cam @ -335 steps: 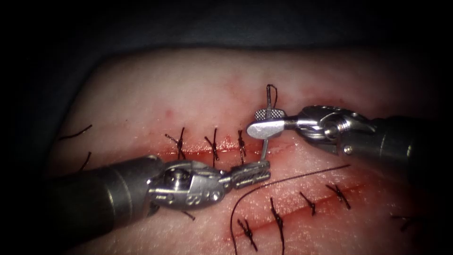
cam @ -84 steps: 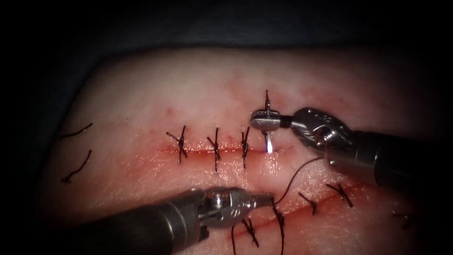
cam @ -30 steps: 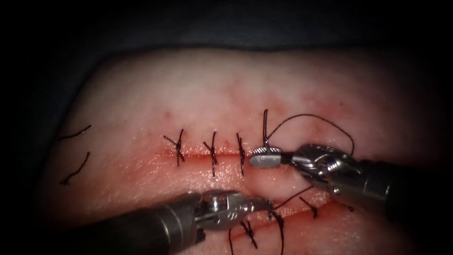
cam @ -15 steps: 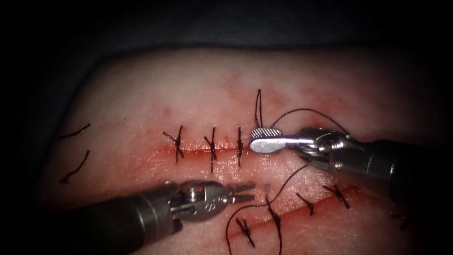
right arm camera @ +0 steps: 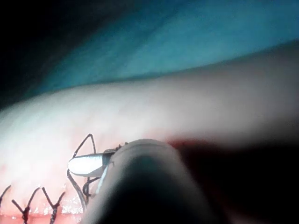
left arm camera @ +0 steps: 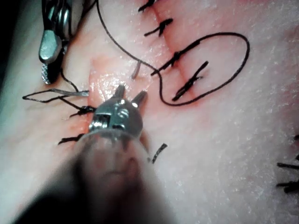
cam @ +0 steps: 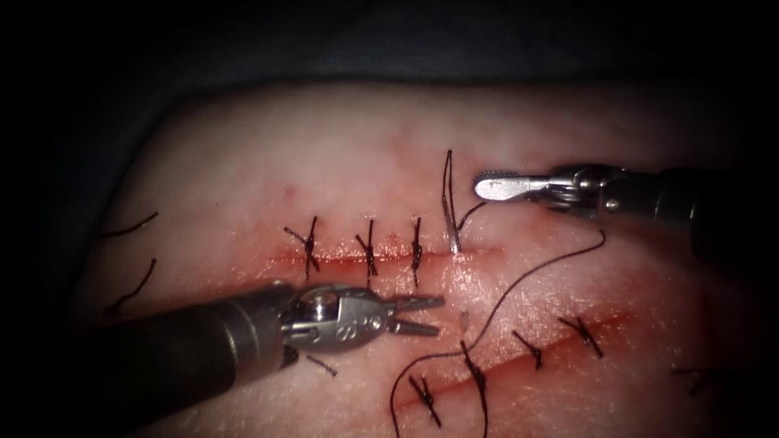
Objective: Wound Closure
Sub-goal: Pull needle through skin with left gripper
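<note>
The left arm's steel needle driver [cam: 438, 316] lies over the pale pork tissue [cam: 324, 154] just below the stitched red cut [cam: 341, 258], its jaws parted in a narrow V and holding nothing. At the cut's right end the thin curved steel needle [cam: 450, 203] stands in the tissue. Its tip shows below the cut, just right of those jaws, and the dark thread [cam: 519, 284] loops across open tissue. The right arm's steel needle driver [cam: 480, 188] hovers just right of the needle, above the cut; whether it grips the thread I cannot tell.

Two loose dark thread scraps [cam: 130, 258] lie on the pale surface at far left; blue-grey drape [right arm camera: 196, 42] behind, dark beyond.
</note>
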Controlling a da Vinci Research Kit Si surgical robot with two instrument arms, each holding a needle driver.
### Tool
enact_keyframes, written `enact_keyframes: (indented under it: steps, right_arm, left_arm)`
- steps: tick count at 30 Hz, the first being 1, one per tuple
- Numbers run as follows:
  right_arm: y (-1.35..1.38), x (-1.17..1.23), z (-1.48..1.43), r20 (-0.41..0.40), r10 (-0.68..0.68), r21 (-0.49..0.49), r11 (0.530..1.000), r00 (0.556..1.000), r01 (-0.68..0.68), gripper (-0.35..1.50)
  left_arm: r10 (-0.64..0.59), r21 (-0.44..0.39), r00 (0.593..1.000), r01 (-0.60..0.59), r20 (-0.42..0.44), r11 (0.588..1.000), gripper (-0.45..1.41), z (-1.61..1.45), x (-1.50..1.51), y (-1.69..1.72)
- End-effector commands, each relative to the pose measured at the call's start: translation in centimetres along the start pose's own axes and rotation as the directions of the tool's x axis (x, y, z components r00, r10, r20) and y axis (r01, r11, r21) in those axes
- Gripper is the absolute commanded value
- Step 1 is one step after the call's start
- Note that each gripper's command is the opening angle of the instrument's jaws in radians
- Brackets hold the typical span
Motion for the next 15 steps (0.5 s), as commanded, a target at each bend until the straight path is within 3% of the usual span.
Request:
enact_keyframes:
  steps: [1, 10, 15]
  right_arm:
    - [0.04, 0.02, 0.11, 0.001, -0.008, 0.001, 1.0, 1.0, 0.008, 1.19]
    - [0.03, 0.03, 0.11, 0.003, -0.007, 0.002, 1.0, 1.0, 0.007, 1.09]
    - [0.03, 0.03, 0.1, -0.001, -0.007, -0.002, 1.0, 1.0, 0.007, 1.08]
  left_arm:
    - [0.005, -0.006, 1.0, -0.005, -0.016, 1.0, -0.03, 0.09, 0.01, -0.06]
    - [0.037, -0.026, 0.997, -0.039, -0.067, 0.999, 0.0, 0.24, 0.05, -0.04]
    - [0.028, -0.017, 0.997, -0.029, -0.079, 0.999, 0.14, 0.32, 0.09, -0.08]
